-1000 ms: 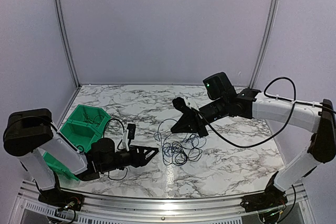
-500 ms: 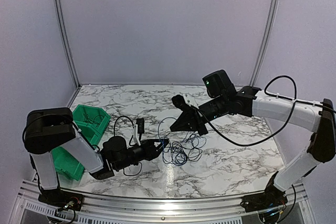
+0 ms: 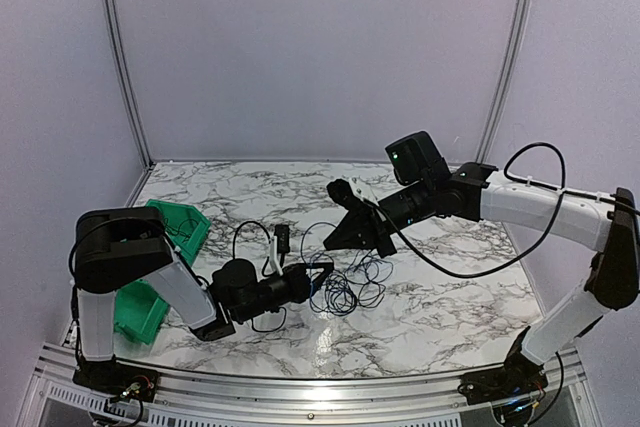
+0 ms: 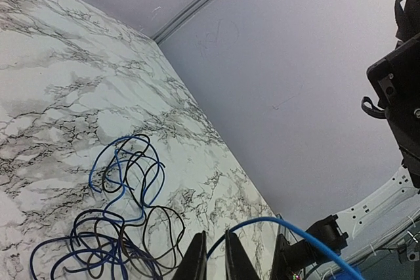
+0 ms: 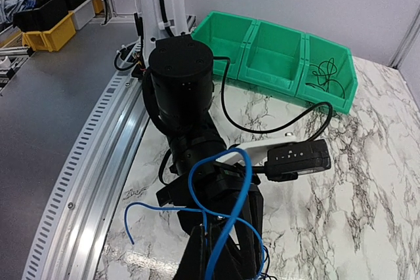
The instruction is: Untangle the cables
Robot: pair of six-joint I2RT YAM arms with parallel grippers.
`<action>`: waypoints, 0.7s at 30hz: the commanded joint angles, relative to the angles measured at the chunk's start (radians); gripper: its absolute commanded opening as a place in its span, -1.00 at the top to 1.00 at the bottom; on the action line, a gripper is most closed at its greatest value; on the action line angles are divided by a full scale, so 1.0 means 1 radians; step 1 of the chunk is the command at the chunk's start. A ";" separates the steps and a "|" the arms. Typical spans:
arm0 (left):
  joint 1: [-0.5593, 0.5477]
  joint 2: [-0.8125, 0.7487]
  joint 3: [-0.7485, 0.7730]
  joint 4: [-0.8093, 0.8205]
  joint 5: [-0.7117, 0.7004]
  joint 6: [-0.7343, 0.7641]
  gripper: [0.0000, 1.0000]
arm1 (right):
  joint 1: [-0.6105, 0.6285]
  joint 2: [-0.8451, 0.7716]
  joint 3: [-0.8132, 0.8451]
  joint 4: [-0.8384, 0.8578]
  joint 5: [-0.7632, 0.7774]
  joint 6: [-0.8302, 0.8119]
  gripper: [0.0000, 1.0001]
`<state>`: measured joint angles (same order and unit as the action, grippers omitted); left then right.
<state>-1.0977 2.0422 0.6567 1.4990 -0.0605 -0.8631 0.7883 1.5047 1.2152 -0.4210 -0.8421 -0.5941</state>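
One green bin (image 3: 182, 219), with three compartments, is half hidden behind the left arm (image 3: 150, 267). The left gripper (image 3: 318, 271) lies low over the table (image 3: 450, 302), jaws nearly together about a blue strand; we cannot confirm a grip. The cables (image 3: 348, 289) form one tangle just beside it, strands uncountable. The right gripper (image 3: 332, 242), closed, holds a blue strand raised.

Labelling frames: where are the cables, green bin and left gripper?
cables (image 3: 344, 293), top external view, middle of tangle.
green bin (image 5: 270, 75), right wrist view, middle compartment's near wall.
left gripper (image 4: 214, 261), left wrist view, between fingertips.
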 commanded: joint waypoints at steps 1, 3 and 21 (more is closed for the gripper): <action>-0.003 0.038 0.020 0.072 0.030 -0.026 0.77 | 0.009 -0.004 0.069 -0.015 -0.023 0.014 1.00; -0.004 0.049 0.020 0.095 0.036 -0.042 0.70 | 0.009 -0.001 0.075 -0.018 -0.017 0.010 1.00; -0.032 -0.121 -0.117 0.042 -0.031 0.021 0.41 | 0.008 0.000 0.065 -0.009 0.042 0.006 1.00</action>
<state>-1.1221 1.9797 0.5472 1.5776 -0.0902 -0.8921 0.7883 1.5066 1.2522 -0.4278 -0.8181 -0.5949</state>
